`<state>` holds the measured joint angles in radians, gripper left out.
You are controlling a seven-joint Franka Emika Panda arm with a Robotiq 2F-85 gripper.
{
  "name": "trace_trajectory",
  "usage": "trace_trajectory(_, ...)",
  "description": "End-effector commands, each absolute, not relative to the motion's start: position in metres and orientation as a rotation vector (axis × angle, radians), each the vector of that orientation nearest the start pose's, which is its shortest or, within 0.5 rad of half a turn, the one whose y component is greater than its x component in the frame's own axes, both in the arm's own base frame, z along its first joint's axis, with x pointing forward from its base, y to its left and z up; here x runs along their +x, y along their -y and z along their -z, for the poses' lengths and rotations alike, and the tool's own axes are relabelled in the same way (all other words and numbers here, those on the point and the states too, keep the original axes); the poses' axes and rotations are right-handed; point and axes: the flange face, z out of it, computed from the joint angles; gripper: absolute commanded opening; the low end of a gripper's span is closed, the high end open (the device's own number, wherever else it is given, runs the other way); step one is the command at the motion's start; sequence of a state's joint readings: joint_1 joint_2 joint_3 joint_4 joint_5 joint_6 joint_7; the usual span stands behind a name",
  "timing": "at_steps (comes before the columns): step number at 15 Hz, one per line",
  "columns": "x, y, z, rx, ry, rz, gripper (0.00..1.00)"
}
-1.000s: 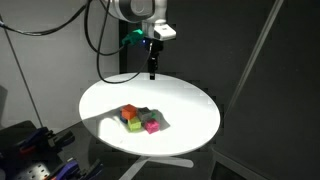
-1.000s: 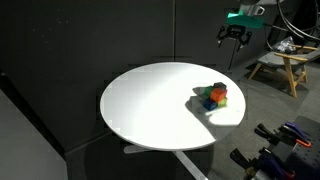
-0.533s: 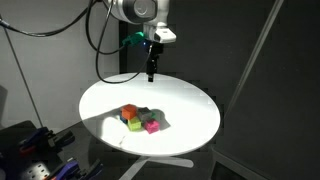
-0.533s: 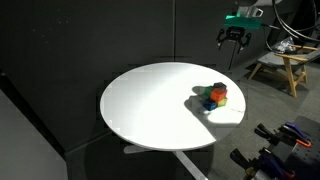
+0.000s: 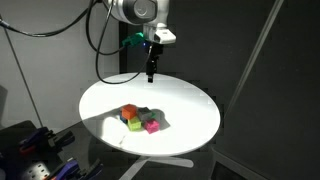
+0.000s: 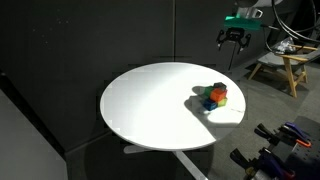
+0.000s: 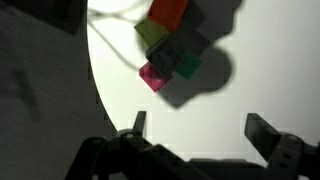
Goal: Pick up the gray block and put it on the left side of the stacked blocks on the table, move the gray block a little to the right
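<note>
The gray block lies in the cluster of blocks, pressed among the colored ones on the table. My gripper hangs high above, wide open and empty, probably to see everything before I go down.

Colours under my black fingers
White table; orange block, lime block, gray block, pink block, green block.

Orange block cut off by the wrist view's top edge; gray block blurred, perhaps partly shadowed.
</note>
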<state>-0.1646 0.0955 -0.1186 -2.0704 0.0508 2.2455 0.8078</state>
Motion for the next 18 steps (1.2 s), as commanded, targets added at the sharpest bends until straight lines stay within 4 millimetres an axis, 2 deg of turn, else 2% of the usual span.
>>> trace_trajectory(1, 0.551, 0.158, -0.393, -2.622, -1.638, 0.108, 1.0)
trace_trajectory(7, 0.552, 0.162, -0.37, -2.712, -1.534, 0.078, 1.0)
trace_trajectory(12, 0.547, 0.166, -0.347, -2.831, -1.364, 0.014, 1.0)
trace_trajectory(18, 0.537, 0.156, -0.312, -2.964, -1.175, -0.027, 1.0)
